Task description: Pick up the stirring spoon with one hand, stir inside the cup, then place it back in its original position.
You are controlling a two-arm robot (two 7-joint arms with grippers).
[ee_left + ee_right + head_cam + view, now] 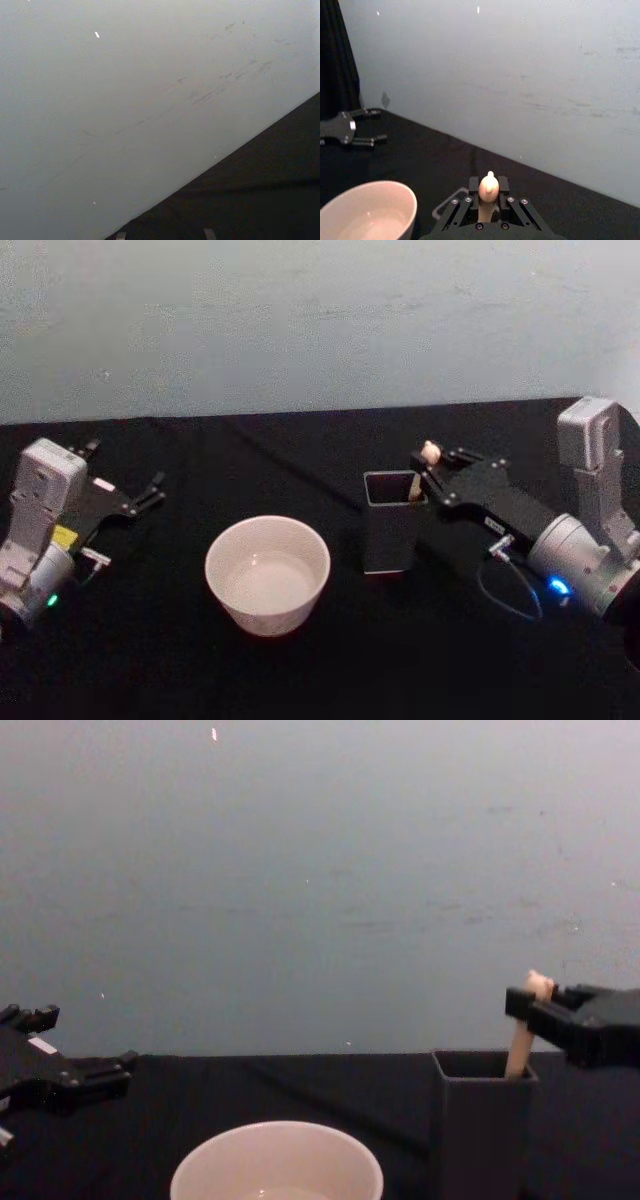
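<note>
1. Your right gripper (422, 475) is pinched narrow on the stirring spoon (431, 451), just under its knobby top.
2. Far left, the left gripper (125, 472) sits parked with its fingers spread, well apart from everything.
3. Next comes the cup (268, 522), near the dark square holder (392, 535) and on its left.
4. That spoon stands almost upright in the holder, bowl hidden inside. By my judgement, you must lift along that axis before carrying it left to the cup.

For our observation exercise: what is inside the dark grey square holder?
The stirring spoon stands inside, its knobby cream top above the rim, held by the right gripper. The holder hides its neck and bowl.
</note>
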